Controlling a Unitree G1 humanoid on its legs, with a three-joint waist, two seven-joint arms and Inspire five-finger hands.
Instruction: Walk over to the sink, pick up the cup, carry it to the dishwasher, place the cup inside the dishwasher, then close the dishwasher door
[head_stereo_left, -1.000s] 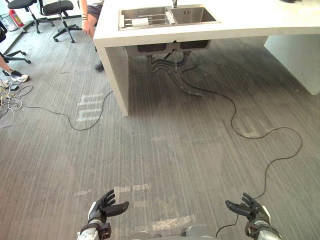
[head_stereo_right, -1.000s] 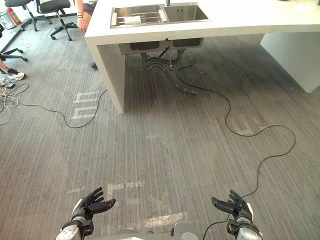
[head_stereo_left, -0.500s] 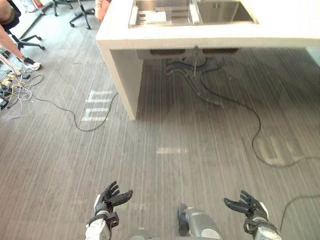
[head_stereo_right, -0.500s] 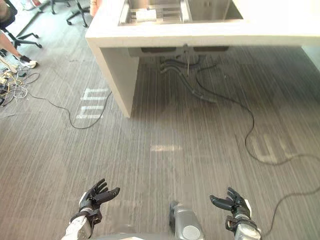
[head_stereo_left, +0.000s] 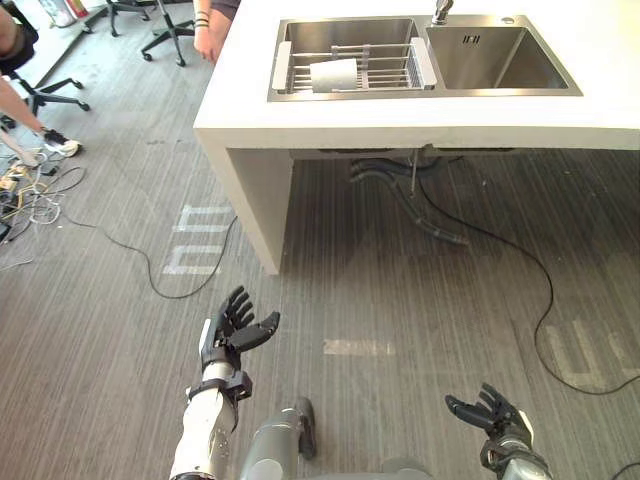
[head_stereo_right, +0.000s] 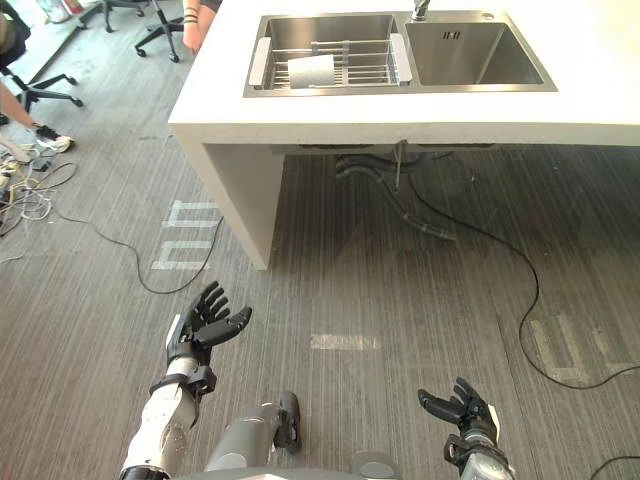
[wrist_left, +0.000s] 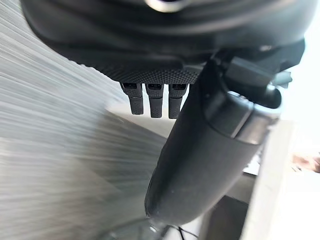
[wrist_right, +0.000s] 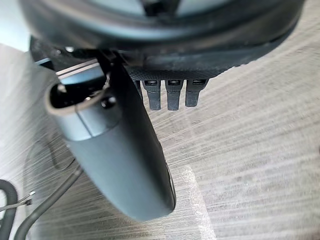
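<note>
A white cup (head_stereo_left: 333, 74) lies on its side on a wire rack in the left basin of the steel sink (head_stereo_left: 500, 92), which is set in a white counter (head_stereo_left: 400, 120) ahead of me. My left hand (head_stereo_left: 232, 332) is raised over the floor at lower left, fingers spread and holding nothing. My right hand (head_stereo_left: 487, 413) hangs low at lower right, also open and empty. Both hands are far short of the counter. In the wrist views the left hand's fingers (wrist_left: 152, 99) and the right hand's fingers (wrist_right: 172, 95) stretch straight out over the floor.
A person (head_stereo_left: 212, 22) sits at the counter's far left corner. Office chairs (head_stereo_left: 160, 25) and a tangle of cables (head_stereo_left: 30, 195) lie to the left. A black cable (head_stereo_left: 545, 310) snakes across the grey floor from under the sink, where drain pipes (head_stereo_left: 405, 190) hang.
The whole view has shifted: the counter and sink are closer and the cup shows clearly. My left hand has risen higher; the right hand stays low.
</note>
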